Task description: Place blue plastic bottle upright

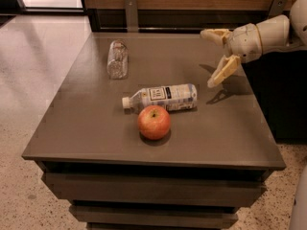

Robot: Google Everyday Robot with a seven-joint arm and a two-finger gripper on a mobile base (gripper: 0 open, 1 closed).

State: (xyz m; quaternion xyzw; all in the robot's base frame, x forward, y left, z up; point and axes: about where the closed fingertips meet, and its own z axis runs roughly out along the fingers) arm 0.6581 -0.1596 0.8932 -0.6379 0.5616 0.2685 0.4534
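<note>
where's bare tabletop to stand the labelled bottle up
Bare: the dark table's left front, between its edge and the red apple; the right front corner; the back middle between the crinkled clear bottle and the open gripper hovering back right. Crowded: centre, apple beside the lying labelled plastic bottle.
</note>
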